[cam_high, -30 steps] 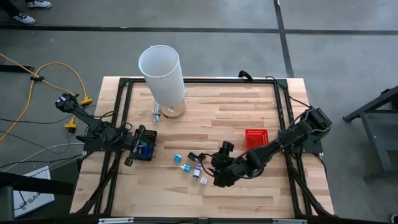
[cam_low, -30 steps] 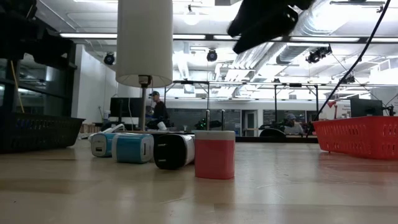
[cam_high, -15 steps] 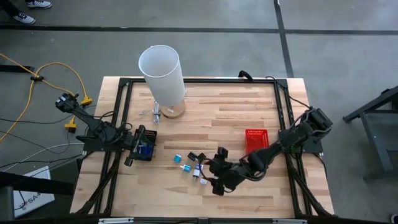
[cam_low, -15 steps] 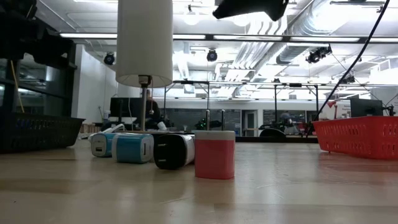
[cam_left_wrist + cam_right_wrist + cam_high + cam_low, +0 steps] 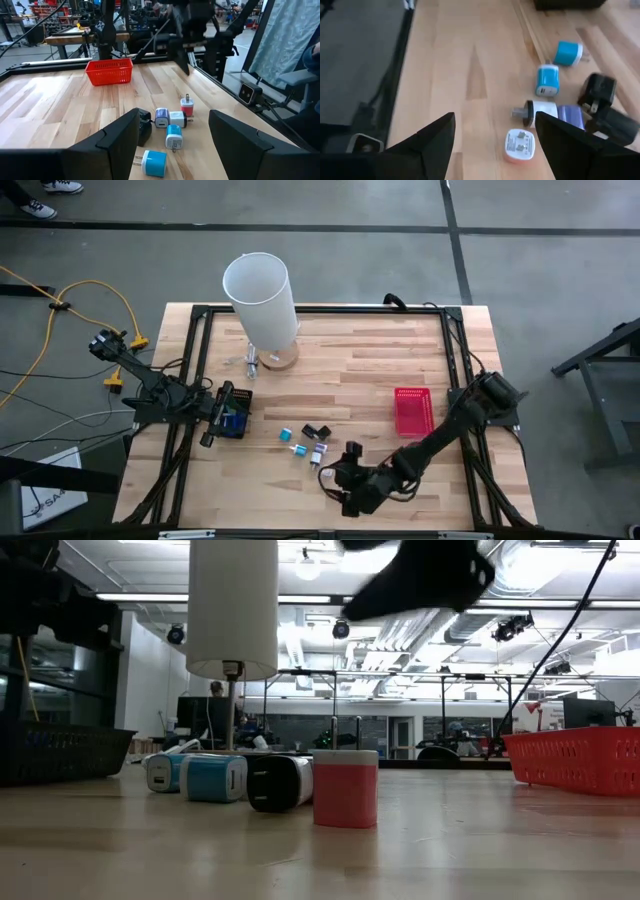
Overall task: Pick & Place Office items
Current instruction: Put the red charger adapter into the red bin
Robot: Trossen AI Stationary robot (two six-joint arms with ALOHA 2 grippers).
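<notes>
Several small charger-like office items lie flat on the wood near the table's near-middle: a teal one (image 5: 285,434), a blue one (image 5: 298,449), a black one (image 5: 318,431) and a white-and-purple pair (image 5: 318,452). The right wrist view adds a pink-and-white piece (image 5: 520,144) closest to my right gripper (image 5: 495,120). That gripper (image 5: 345,485) hovers open above the table, just on the near side of the cluster. My left gripper (image 5: 215,420) waits open at the left edge and faces the items (image 5: 173,136).
A red mesh basket (image 5: 413,411) stands right of the items. A tall white cylinder (image 5: 262,300) rises on a wooden base at the far left. A black basket (image 5: 238,412) holding blue pieces sits by my left gripper. Bare wood lies near the table's near edge.
My right gripper has moved from beside the items toward the table's near edge and a little to the left, staying open. The items have not moved.
</notes>
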